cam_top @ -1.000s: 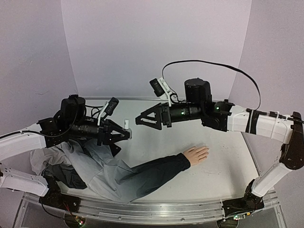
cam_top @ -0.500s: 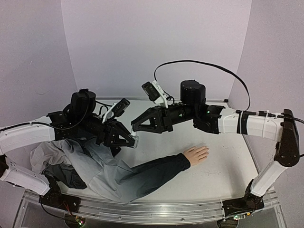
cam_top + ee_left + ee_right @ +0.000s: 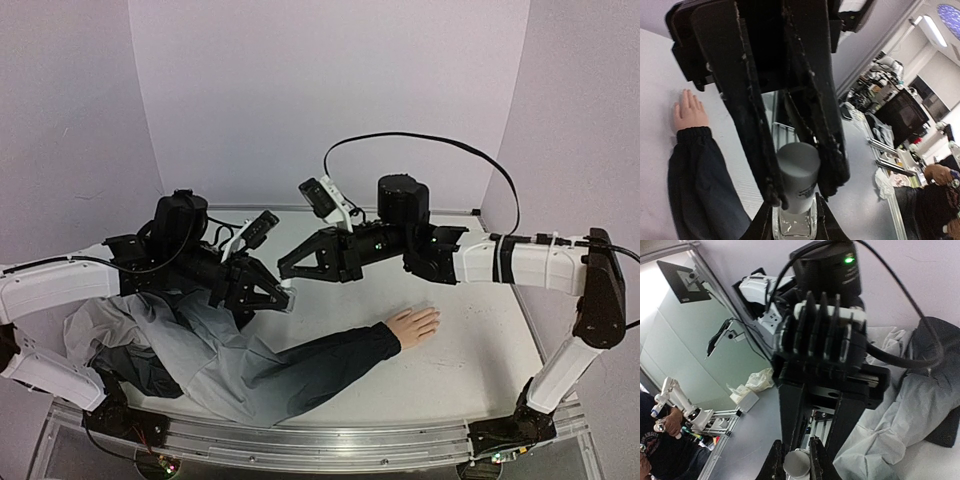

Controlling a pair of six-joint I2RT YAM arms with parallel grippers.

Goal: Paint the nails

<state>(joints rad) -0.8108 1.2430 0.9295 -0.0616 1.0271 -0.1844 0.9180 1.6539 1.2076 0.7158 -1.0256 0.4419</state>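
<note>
Firstly, pale tabletop [image 3: 480, 340] is carrying a crumpled grey garment [image 3: 200, 350] at the left, its dark sleeve [image 3: 330, 362] lying stretched rightward. Left end effector [image 3: 286, 298] is hovering above the garment, pinching the glass body of a small clear bottle [image 3: 794, 227]. Right end effector [image 3: 796, 460] is facing it from the opposite side, fingers pressing together on the bottle's grey cap [image 3: 798, 167]. Peach mannequin hand [image 3: 413, 324] is lying flat at the sleeve's end, right of both end effectors, fingers spread. Nails [image 3: 686, 92] are sitting at its fingertips, too small for judging any paint.
</note>
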